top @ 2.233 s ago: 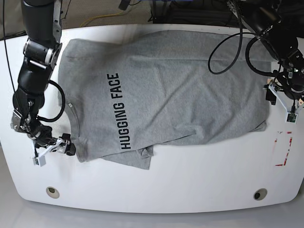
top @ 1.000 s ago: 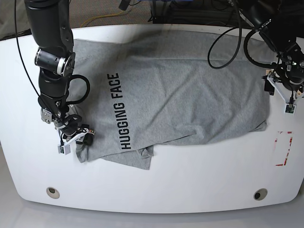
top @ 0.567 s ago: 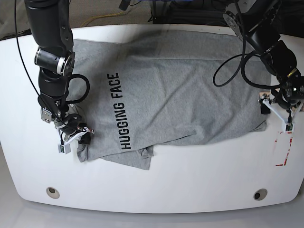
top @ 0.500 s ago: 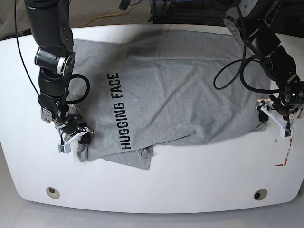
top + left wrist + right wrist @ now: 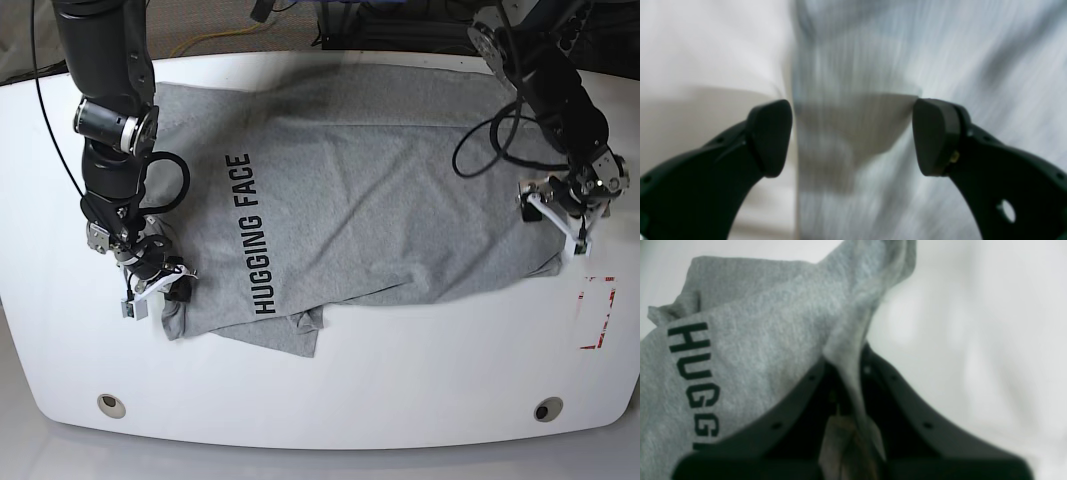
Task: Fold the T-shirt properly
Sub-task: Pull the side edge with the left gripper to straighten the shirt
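Base view: T-shirt (image 5: 360, 210) lies spread on the white table (image 5: 420, 390), print up; my right gripper (image 5: 846, 373) is clamped on a fold of the collar-side corner at the near edge, the left gripper (image 5: 853, 133) gapes wide, straddling the hem edge, nothing pinched. I'd want the left closed on a full bite of hem before lifting, then raise both together so the cloth stays taut. Right arm drops steeply onto its corner, while the left reaches from the far side with its wrist bent down over the hem.
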Motion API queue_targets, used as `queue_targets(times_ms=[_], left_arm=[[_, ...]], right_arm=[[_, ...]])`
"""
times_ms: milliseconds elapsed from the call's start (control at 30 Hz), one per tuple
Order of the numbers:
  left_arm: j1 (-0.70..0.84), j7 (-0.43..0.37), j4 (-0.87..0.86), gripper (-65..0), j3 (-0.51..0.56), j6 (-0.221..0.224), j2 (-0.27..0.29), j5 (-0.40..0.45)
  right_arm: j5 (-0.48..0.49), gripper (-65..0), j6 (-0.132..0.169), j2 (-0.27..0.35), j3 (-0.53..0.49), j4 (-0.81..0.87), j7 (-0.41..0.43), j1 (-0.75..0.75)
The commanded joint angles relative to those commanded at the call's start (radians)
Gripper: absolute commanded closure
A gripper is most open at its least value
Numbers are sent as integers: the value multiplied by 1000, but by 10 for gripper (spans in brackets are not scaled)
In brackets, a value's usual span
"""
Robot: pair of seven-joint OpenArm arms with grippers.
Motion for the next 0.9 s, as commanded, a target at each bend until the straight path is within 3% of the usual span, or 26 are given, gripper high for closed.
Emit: queue_targets(times_ms=[200, 300, 333, 500, 667, 900], left_arm=[[115, 2, 55, -524, 29, -12, 2, -2], [176, 51, 146, -524, 29, -106, 2, -2], [189, 72, 173, -524, 29, -116, 2, 0], [215, 137, 299, -524, 26, -116, -2, 0], [203, 143, 394, -525, 23, -116, -2, -2], [48, 144, 408, -526, -58, -116, 28, 0]], right_arm=[[0, 0, 0, 0, 0, 0, 0, 0], [-2, 0, 0, 0, 0, 0, 0, 0], [-2, 0, 0, 0, 0, 0, 0, 0], [2, 0, 0, 0, 0, 0, 0, 0], [2, 0, 0, 0, 0, 0, 0, 0], [2, 0, 2, -2, 0, 0, 0, -2]])
